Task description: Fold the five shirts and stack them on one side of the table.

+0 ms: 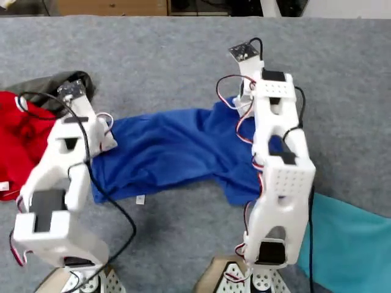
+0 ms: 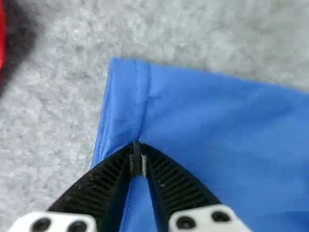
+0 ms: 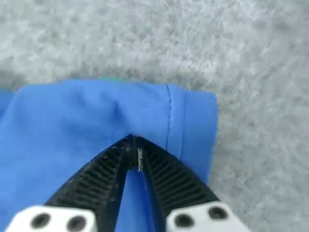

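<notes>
A blue shirt [image 1: 171, 152] lies spread and rumpled across the grey table between the two arms. My left gripper [image 2: 136, 153] is shut on the blue shirt [image 2: 217, 130] beside a stitched hem near one corner. In the high view it sits at the shirt's left end [image 1: 104, 131]. My right gripper [image 3: 133, 147] is shut on the blue shirt [image 3: 72, 121] close to its hemmed edge. From above, that gripper [image 1: 244, 91] is at the shirt's upper right end. A red shirt [image 1: 21, 140] lies at the left edge with a dark grey shirt [image 1: 52, 85] behind it.
A teal shirt [image 1: 348, 244] lies at the lower right of the table. Grey carpet-like table cover [image 1: 153, 55] is bare behind the blue shirt. Both arm bases stand at the near edge.
</notes>
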`<state>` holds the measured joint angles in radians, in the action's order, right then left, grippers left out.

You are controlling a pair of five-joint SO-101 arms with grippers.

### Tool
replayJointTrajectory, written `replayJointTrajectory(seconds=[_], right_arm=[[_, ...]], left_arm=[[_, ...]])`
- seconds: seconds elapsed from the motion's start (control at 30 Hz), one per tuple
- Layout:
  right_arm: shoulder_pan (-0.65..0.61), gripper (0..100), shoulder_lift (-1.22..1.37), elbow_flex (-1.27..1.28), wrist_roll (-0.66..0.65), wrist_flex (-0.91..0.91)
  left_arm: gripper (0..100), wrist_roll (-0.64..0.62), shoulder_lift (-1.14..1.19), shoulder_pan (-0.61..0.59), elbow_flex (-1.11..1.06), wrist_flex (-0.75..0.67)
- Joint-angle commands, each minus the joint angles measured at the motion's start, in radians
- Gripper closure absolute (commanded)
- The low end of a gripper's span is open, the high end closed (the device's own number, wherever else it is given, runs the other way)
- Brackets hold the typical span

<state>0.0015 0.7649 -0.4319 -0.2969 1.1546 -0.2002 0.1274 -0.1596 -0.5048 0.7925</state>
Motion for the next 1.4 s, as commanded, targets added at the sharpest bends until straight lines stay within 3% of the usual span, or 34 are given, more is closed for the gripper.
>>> replayJointTrajectory(seconds=[0.0,0.33,0.7,0.93,1.13,1.23,1.37], right_arm=[[0.030,99.4,0.117,-0.231,0.011,0.092],[0.111,99.4,0.401,-0.736,0.011,0.339],[0.093,99.4,0.495,-1.242,-0.026,0.634],[0.081,99.4,0.292,-1.130,-0.066,0.634],[0.085,99.4,0.024,-0.687,-0.038,0.634],[0.079,99.4,-0.107,-0.403,-0.029,0.614],[0.104,99.4,-0.202,-0.096,-0.025,0.425]], left_arm=[[98,0.002,0.117,-0.063,0.204,0.146],[98,0.066,0.188,-0.157,0.345,0.215],[98,0.074,-0.073,-0.023,0.345,0.316],[98,0.141,-0.298,0.054,0.330,0.465],[98,0.232,-0.384,0.052,0.133,0.480],[98,0.258,-0.429,0.055,-0.049,0.388],[98,0.273,-0.467,0.054,-0.255,0.229]])
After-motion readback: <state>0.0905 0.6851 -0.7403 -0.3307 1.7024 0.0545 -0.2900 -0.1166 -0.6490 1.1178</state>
